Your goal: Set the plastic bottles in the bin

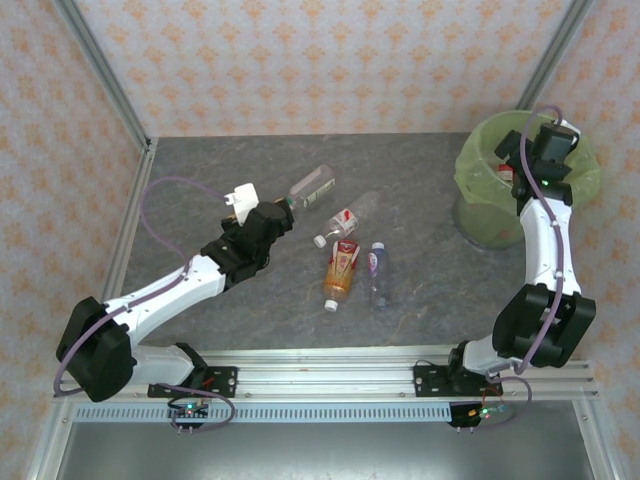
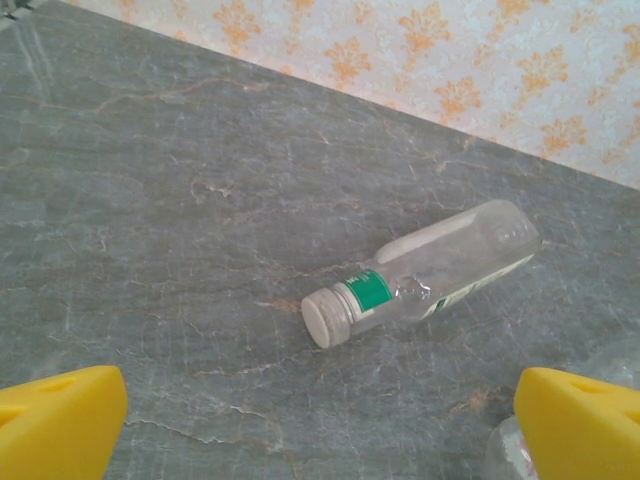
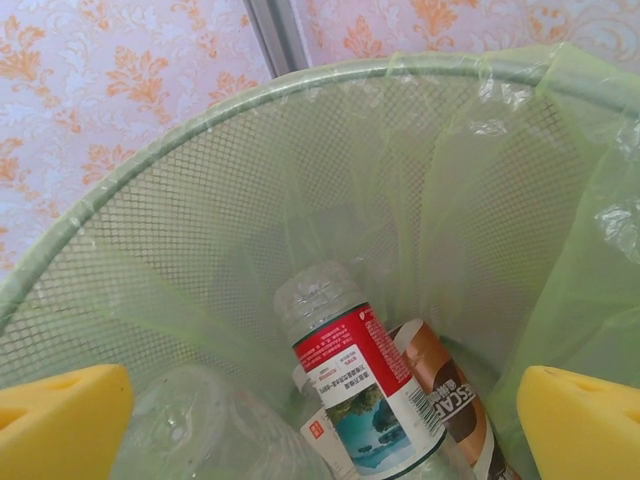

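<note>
The left arm extends over the grey marbled surface toward its middle. The left fingers are spread wide and grip nothing. In the left wrist view they frame the green-banded bottle, which lies on its side ahead of them, apart from both, its white cap toward the camera. The edge of another clear bottle shows beside the right-hand finger. From above, the green-banded bottle lies just past the end of the left arm, the farthest back of four bottles on the surface. Near it, to the right and closer to the arm bases, lies the red-white bottle. Closer again, the orange bottle and the slim bottle lie side by side. The bin, lined with a lime-green bag, stands at the far right of the surface, well apart from these four. The right arm curves up so that its end hangs over the bin's mouth. In the right wrist view the right fingers are likewise wide apart and hold nothing, above the inside of the bin. There lie a red-labelled bottle, a brown-labelled bottle touching it, and a clear crumpled bottle beside them.
</note>
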`<state>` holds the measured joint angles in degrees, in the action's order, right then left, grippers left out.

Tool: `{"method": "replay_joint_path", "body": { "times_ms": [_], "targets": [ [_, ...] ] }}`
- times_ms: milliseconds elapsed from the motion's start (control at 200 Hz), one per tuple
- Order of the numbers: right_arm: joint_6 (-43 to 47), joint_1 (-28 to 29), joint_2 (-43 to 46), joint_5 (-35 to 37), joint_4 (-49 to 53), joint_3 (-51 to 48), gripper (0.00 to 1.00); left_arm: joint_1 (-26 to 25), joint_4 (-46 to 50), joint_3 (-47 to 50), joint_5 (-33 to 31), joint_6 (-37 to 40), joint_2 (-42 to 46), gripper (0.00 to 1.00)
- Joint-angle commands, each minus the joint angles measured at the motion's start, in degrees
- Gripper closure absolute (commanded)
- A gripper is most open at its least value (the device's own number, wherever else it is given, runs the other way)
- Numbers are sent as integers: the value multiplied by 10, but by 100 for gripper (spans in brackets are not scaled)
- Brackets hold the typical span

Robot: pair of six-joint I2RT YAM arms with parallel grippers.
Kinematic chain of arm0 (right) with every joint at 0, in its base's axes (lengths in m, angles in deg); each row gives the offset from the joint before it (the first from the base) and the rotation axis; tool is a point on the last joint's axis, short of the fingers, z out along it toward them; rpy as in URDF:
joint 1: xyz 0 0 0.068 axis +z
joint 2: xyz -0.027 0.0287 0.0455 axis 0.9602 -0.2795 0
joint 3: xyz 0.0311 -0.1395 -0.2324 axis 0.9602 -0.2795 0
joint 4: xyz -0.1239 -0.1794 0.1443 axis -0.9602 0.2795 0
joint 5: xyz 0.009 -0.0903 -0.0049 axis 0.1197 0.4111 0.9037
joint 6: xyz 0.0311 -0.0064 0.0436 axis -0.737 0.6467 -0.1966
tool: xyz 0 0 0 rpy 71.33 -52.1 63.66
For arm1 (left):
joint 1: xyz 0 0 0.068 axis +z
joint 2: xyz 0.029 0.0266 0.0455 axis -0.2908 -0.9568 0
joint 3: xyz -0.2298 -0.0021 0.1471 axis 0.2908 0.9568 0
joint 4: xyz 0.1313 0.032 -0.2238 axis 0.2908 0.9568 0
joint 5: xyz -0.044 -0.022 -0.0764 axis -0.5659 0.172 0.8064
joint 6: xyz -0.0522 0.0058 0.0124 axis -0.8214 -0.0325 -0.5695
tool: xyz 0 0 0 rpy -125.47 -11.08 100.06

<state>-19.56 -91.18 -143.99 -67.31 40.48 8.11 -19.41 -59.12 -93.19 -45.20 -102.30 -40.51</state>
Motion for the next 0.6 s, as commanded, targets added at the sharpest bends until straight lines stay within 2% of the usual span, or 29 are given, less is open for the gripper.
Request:
{"method": "replay_joint_path", "body": {
  "times_ms": [0,320,596],
  "targets": [
    [-16,0,28,-26,24,19,1,4,-4,-11,25,12,-10,0],
    [-29,39,79,-63,28,20,1,4,3,-27,121,23,-40,0],
    [-32,114,111,-93,58,26,1,3,4,-27,140,5,-53,0]
  ]
}}
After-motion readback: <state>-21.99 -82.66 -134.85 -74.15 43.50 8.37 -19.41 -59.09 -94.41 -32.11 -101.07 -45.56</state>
